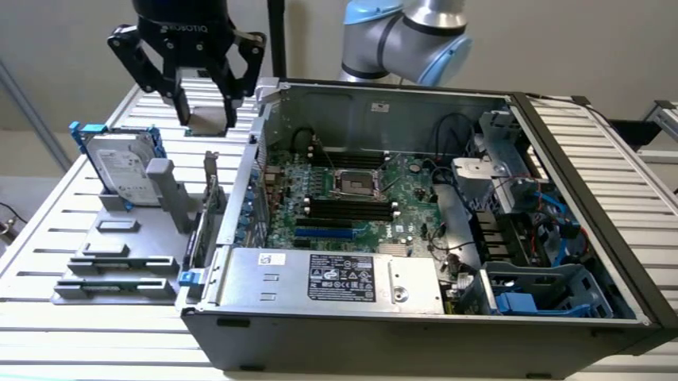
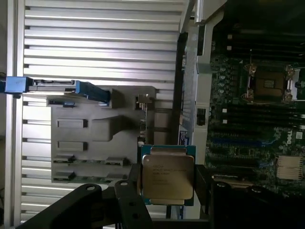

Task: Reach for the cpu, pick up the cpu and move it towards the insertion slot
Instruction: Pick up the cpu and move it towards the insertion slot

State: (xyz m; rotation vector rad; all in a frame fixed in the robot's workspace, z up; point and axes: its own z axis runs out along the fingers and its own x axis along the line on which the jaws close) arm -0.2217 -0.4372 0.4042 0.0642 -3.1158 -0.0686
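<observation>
Silvery and square, the cpu [image 2: 167, 176] sits between your gripper's [image 2: 167, 183] two black fingers [image 2: 129, 188], which are closed against its sides, so you have it gripped. In the upper left of the exterior view, the gripper [image 1: 206, 111] hangs with the chip [image 1: 208, 115] above the slatted table [image 1: 63, 214], left of the open computer case [image 1: 593, 198] and above the hard drive [image 1: 119, 168]. Your insertion slot [image 1: 358, 184] lies on the motherboard near frame centre, well apart from the chip

ROBOTIQ on claw [image 1: 206, 99] body; DELL on motherboard [image 2: 301, 134]; cpu [image 2: 167, 177] print unreadable.
</observation>
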